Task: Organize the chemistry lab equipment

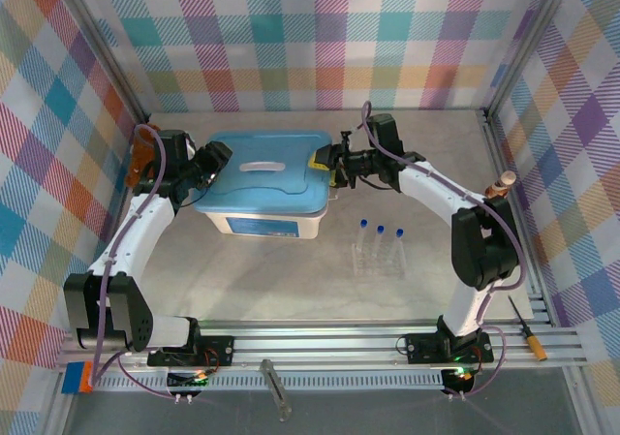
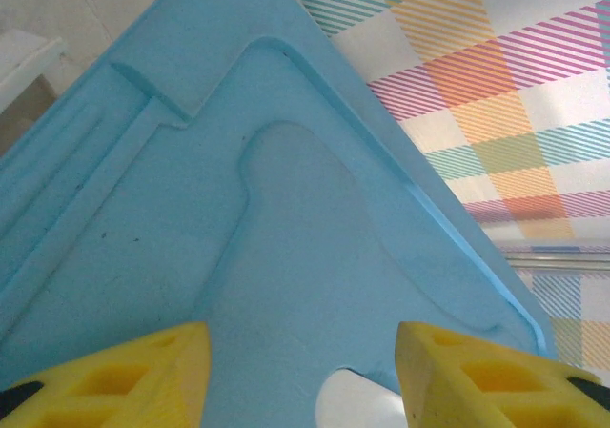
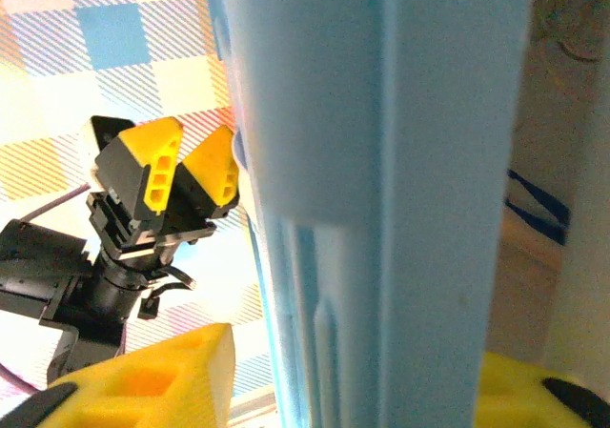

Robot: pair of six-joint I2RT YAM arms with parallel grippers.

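Note:
A light-blue lid (image 1: 262,169) lies on a white bin (image 1: 266,225) mid-table. My left gripper (image 1: 215,159) is at the lid's left end. In the left wrist view its yellow fingers (image 2: 303,380) stand apart over the lid's (image 2: 286,256) top, holding nothing. My right gripper (image 1: 329,162) is at the lid's right end. It (image 3: 353,390) is open around the lid's edge (image 3: 381,209), with a gap beside the left finger (image 3: 152,380). The left gripper (image 3: 191,171) shows beyond. Three clear test tubes with blue caps (image 1: 380,232) stand in a clear rack (image 1: 380,259) right of the bin.
A brown bottle-shaped object (image 1: 503,181) stands by the right wall, near the right arm's elbow. An orange-brown object (image 1: 142,154) sits at the left wall behind the left arm. A screwdriver (image 1: 528,330) lies on the right rail and a grey metal tool (image 1: 275,388) lies on the front rail.

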